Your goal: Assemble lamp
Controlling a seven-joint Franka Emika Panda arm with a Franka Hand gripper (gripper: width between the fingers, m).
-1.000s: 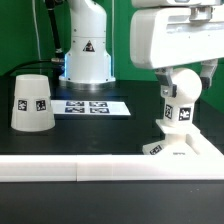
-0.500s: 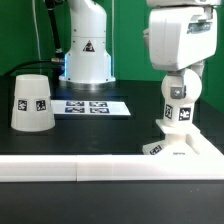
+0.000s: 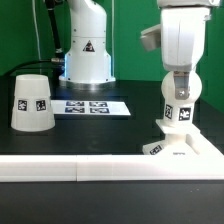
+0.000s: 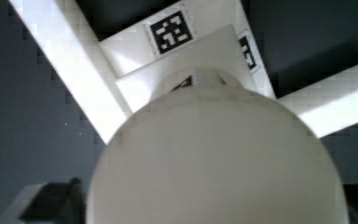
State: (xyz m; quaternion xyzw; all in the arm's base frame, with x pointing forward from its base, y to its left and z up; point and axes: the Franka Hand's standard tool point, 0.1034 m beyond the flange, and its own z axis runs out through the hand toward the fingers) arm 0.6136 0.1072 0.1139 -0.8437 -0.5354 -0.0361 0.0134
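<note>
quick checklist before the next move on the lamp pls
1. bulb upright on the base: ok.
2. hand placed over the bulb, one finger on each side: ok.
3. Hand closed firmly on the bulb: cannot tell, the contact is not visible in either view.
4. Bulb fully seated in the base: cannot tell, the joint is too small to judge.
5. shade standing wide end down at the exterior view's left, well away from the hand: ok.
6. marker board lying flat, nothing on it: ok.
</note>
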